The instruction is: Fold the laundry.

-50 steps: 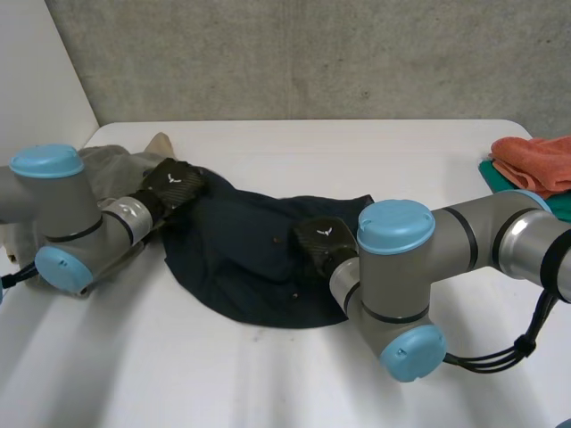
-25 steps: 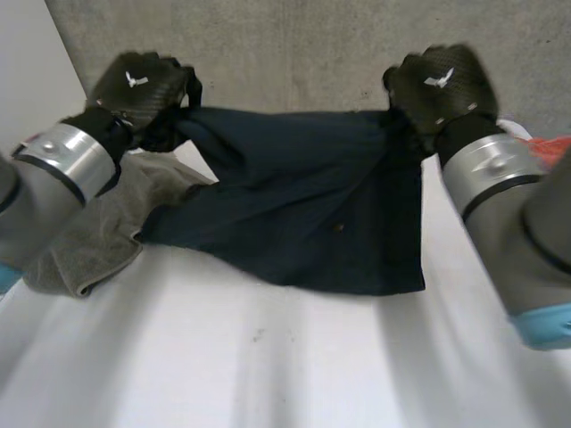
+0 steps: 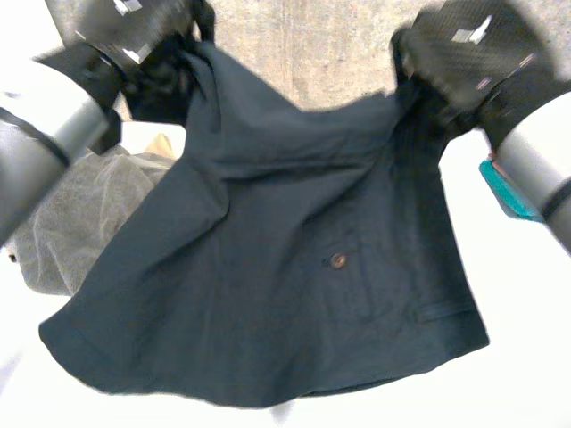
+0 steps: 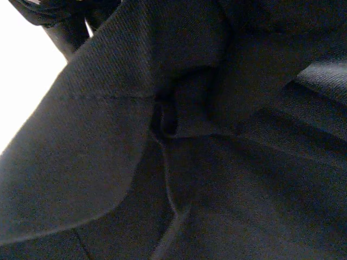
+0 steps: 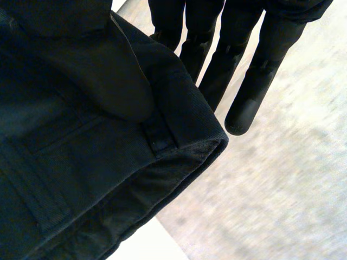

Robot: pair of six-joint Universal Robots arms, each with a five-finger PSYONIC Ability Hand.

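The navy garment is matt woven cloth with a fine twill rib and bears one glossy brown button. The left robot hand and right robot hand have black shells with a carbon-weave pattern. At left, the grey cloth looks soft and fuzzy; the far wall is rough concrete.

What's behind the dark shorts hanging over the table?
A grey cloth pokes out past their left edge, a teal cloth past the right. The shorts cover the middle of the table; anything there is hidden.
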